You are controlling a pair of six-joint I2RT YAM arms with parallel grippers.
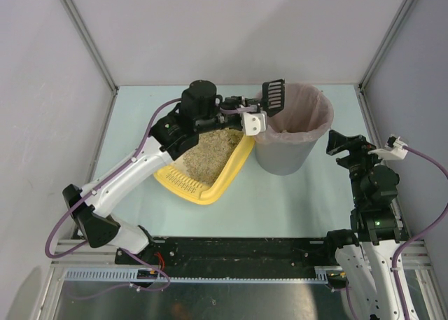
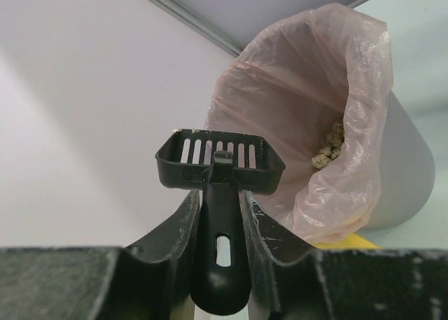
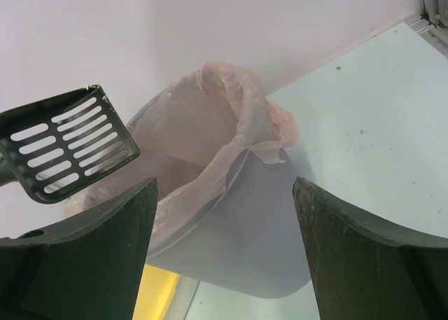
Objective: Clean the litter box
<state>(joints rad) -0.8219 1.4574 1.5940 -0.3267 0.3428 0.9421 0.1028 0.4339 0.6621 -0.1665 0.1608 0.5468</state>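
The yellow litter box [image 1: 225, 178] sits on the pale worktop [image 1: 294, 201] left of centre, turned at an angle. Its slotted lip [image 1: 183, 185] is at the near end and its far right corner is right up against the foot of the grey bin [image 1: 283, 157]. Beige litter [image 1: 210, 152] lies heaped towards the far half of the tray, partly hidden under the left arm, which reaches across it. The left claw [image 2: 219, 202] is pinched on the handle of a black slotted scoop [image 1: 273, 94], with one finger pressed to each side of the handle. It holds the scoop's head above the bin's far left rim. From the left wrist the head stands upright in front of the bin's mouth, and a few pale clumps [image 2: 329, 148] show against the inside of the pinkish liner [image 2: 301, 89]. The liner is folded loosely over the rim, bunching up on one side. The right arm stands to the right of the bin, apart from it, and its claw [image 3: 224, 187] points towards the bin. Its two dark fingers [image 3: 105, 250] are spread wide with nothing between them. Through that gap, the right wrist view takes in the bin's grey wall and crumpled liner, with the scoop hanging at the upper left. Light shows through the scoop's slots, and a sliver of the yellow tray shows low down beside the bin's base.
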